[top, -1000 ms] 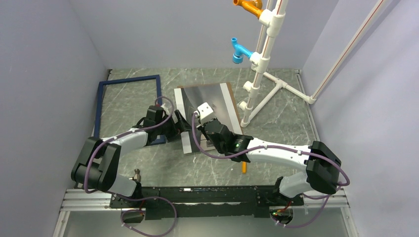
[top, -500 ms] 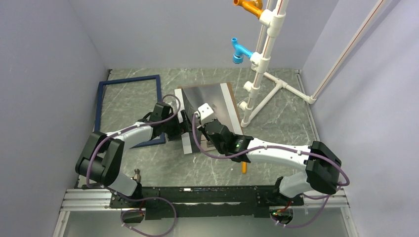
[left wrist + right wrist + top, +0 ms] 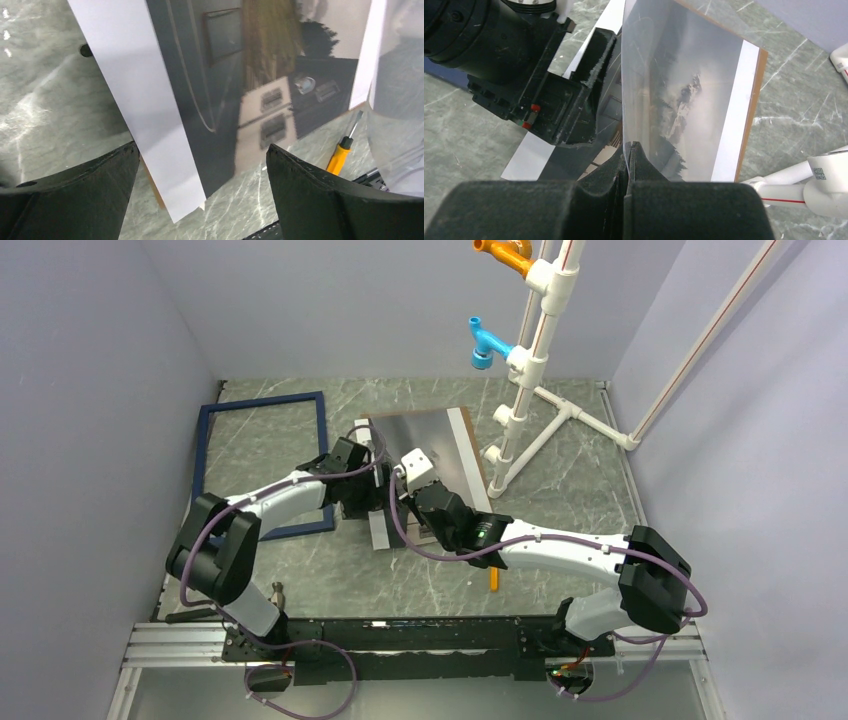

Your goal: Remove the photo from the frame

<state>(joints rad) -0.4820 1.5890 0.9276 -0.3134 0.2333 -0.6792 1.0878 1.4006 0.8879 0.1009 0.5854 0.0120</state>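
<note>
The photo (image 3: 430,435) lies flat and face up near the middle of the grey marbled table (image 3: 560,490). It rests on its brown backing board, whose edge shows along the right side. Its long axis runs from the near edge toward the far wall, the far end leaning slightly left, and the two white strips follow the left and right long sides. The frame (image 3: 262,401) lies flat just to the left of the photo and apart from it. Its long axis is roughly parallel, the table shows through its opening, and the left arm passes over its near left part and right side. The left gripper (image 3: 202,150) hangs spread wide at the photo's near left corner, which shows between its two fingers (image 3: 75,192), and it grasps nothing. The right gripper (image 3: 629,150) is pinched tight on the near edge of a clear sheet (image 3: 649,60). The sheet rises tilted above the photo, so the greyish scene shows through it. Whether its far edge touches the print cannot be told. An orange-handled screwdriver (image 3: 340,152) lies on the table just off the photo's near right corner. A white pipe stand (image 3: 522,365) rises to the right of the photo's far end.
</note>
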